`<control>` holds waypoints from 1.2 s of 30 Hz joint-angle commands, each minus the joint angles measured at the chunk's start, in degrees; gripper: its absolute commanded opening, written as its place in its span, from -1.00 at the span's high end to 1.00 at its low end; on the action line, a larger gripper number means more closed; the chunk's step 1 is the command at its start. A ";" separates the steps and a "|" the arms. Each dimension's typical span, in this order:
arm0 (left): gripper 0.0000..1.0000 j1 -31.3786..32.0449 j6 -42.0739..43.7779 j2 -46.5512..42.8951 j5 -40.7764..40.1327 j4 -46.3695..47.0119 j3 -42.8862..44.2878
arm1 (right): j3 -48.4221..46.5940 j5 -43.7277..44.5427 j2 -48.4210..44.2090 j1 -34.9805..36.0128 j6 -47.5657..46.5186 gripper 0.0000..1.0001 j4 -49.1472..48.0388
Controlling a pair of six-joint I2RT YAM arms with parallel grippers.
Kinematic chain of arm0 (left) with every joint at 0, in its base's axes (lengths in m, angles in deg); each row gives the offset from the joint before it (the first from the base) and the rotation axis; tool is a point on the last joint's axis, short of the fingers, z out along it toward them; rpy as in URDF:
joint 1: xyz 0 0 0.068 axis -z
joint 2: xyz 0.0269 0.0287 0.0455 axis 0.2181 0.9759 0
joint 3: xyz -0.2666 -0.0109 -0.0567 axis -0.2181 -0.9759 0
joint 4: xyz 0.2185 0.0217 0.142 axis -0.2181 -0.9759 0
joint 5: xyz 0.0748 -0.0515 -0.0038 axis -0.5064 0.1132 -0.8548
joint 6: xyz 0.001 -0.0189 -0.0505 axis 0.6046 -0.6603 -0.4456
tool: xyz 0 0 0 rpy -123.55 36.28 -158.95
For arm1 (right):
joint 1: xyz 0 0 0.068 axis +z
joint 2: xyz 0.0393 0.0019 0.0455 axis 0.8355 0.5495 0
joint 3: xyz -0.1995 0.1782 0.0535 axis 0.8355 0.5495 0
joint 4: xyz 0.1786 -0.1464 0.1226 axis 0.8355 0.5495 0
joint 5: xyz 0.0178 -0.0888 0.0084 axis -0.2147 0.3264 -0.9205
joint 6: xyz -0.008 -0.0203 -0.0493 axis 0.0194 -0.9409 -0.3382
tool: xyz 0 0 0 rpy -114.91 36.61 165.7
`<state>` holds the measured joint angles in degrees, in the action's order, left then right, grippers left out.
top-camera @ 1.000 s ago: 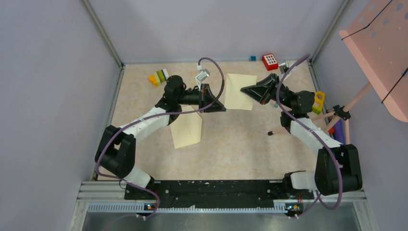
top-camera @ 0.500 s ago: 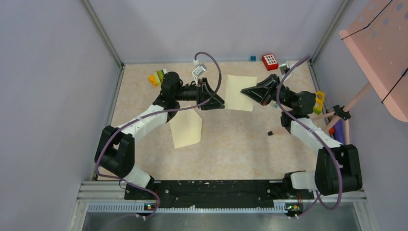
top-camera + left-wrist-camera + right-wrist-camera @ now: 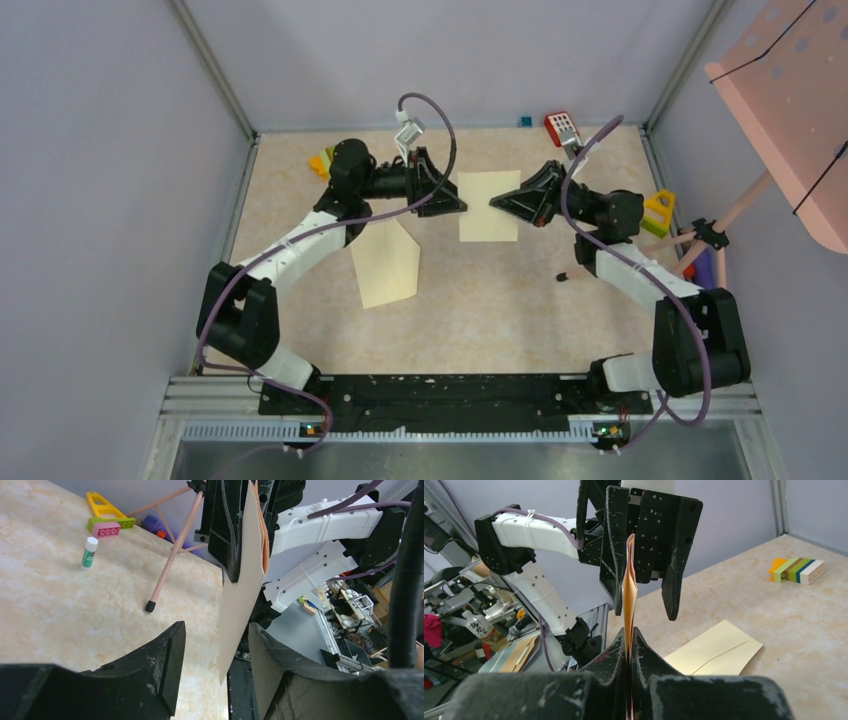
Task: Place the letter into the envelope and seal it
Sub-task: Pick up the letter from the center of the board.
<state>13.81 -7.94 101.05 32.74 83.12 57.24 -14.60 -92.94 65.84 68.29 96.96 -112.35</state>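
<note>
Though apart, one letter [image 3: 488, 206], one envelope [image 3: 387, 265].

- left gripper [image 3: 460, 207] opened, shifted toward far side
- right gripper [image 3: 497, 203] carried letter [image 3: 487, 218] leftward; letter's edge came between left gripper's spread fingers

Soft, even, bright light falls from overhead; the table [image 3: 500, 290] shows only faint, short shadows beneath the arms [image 3: 300, 250]. In the right wrist view the fingers [image 3: 594, 690] at 6 o'clock are dark, fuzzy and out of focus, while the letter [image 3: 629, 587] above them glows orange along its edge. The left wrist view is sharper.
</note>
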 commanded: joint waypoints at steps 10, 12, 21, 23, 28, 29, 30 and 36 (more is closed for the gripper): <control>0.95 1.17 0.05 0.89 0.41 1.03 2.16 | -0.56 -0.23 1.26 2.93 -3.54 1.00 0.95; 1.00 1.21 -0.05 0.85 0.44 1.14 2.17 | -0.83 -0.63 1.23 2.91 -4.08 0.90 1.42; 1.00 0.86 3.77 -1.00 0.05 -3.14 1.86 | -0.85 -3.87 0.89 0.92 -2.44 -0.02 0.53; 1.00 0.87 4.33 -1.18 0.27 -3.77 2.05 | -0.11 -5.01 2.11 0.89 0.28 -0.02 -2.76; 1.00 0.86 4.61 -1.37 0.43 -4.02 1.93 | 0.42 -9.02 5.72 0.86 7.63 -0.02 -14.10; 1.00 0.88 4.65 -1.37 0.42 -4.04 1.81 | 0.34 -9.34 5.85 0.87 7.35 -0.02 -14.21; 1.00 0.88 4.70 -1.37 0.31 -4.16 1.78 | 0.39 -9.67 5.68 0.92 6.36 -0.01 -13.35; 1.00 0.77 4.51 -1.67 0.30 -4.15 1.61 | 0.75 -7.27 1.02 0.85 -11.54 0.11 8.37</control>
<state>14.82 -4.33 101.60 32.81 77.42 57.50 -14.05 -100.88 70.98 69.51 97.47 -115.56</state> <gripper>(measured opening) 0.012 0.462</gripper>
